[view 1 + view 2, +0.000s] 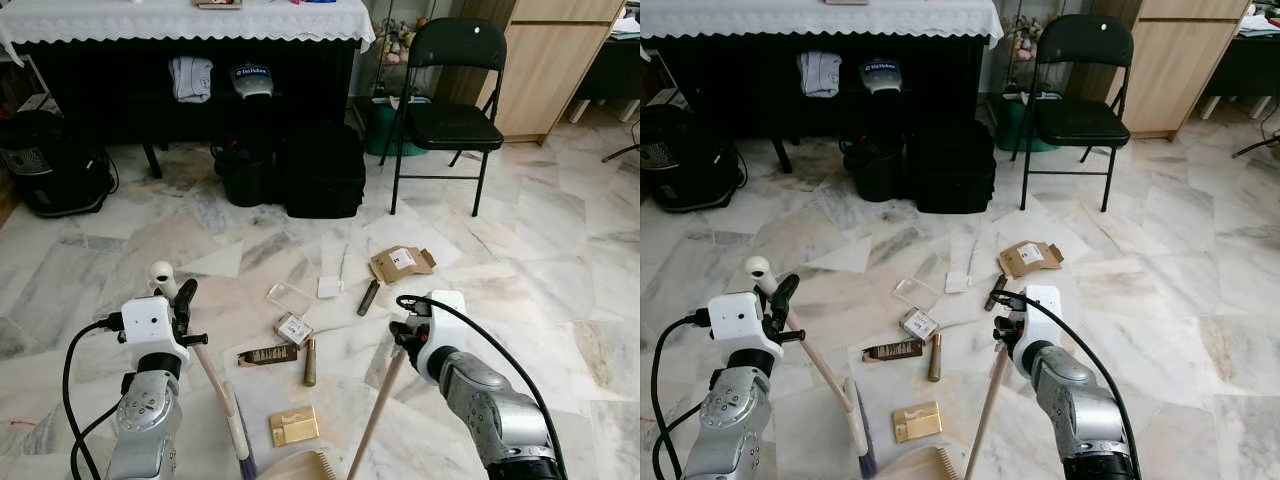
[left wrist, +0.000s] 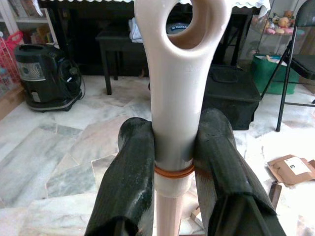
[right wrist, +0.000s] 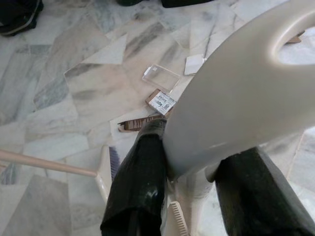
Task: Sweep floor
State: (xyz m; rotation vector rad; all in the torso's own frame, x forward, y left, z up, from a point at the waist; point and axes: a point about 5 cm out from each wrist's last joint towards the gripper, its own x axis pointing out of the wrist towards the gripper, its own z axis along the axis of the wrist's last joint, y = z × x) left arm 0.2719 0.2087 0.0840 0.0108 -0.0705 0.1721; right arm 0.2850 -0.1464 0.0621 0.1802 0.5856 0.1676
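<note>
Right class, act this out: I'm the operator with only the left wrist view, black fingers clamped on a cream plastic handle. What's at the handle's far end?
Observer: The left gripper holds a broom. Its pale pole ends in a cream broom head with purple bristles on the marble floor.
Operator: And the other arm?
Observer: The right gripper is shut on a long cream dustpan handle, with its ribbed cream dustpan beside the broom head.
Operator: Any litter?
Observer: A flat gold packet lies between the two poles.
</note>
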